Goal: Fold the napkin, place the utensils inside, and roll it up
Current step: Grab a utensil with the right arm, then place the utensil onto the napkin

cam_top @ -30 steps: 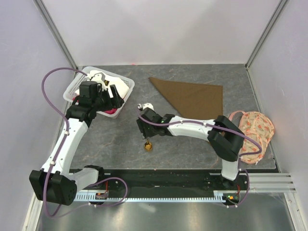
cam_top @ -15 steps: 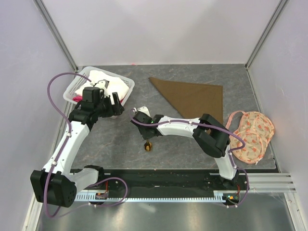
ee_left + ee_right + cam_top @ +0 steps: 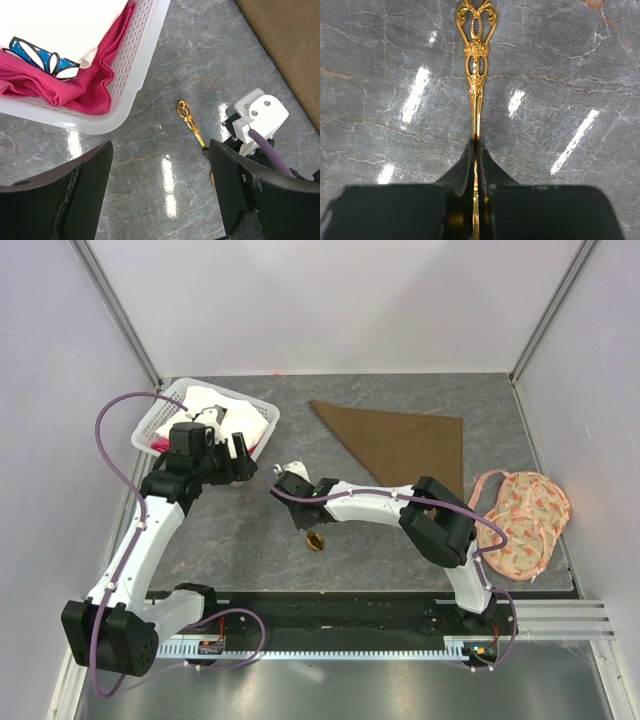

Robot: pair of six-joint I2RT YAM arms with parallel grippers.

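Observation:
The olive-brown napkin (image 3: 405, 445) lies folded into a triangle at the back centre-right of the table. The gold spoon (image 3: 316, 541) lies on the grey marble top near the front centre. Its ornate handle (image 3: 476, 55) points away from my right gripper (image 3: 476, 145), whose jaws are shut on the thin part of the handle. From the left wrist view the spoon (image 3: 189, 120) runs under the right gripper (image 3: 250, 125). My left gripper (image 3: 240, 455) hangs open beside the basket, with nothing held between its fingers (image 3: 85, 190).
A white perforated basket (image 3: 160, 420) at the back left holds a white cloth (image 3: 215, 405) and a pink cloth (image 3: 75, 90). A peach floral round fabric piece (image 3: 525, 520) lies at the right edge, next to the right arm's base.
My right gripper has closed on the spoon handle, and the spoon's bowl has shifted slightly right. The left arm drew back from the basket a little, its jaws unchanged.

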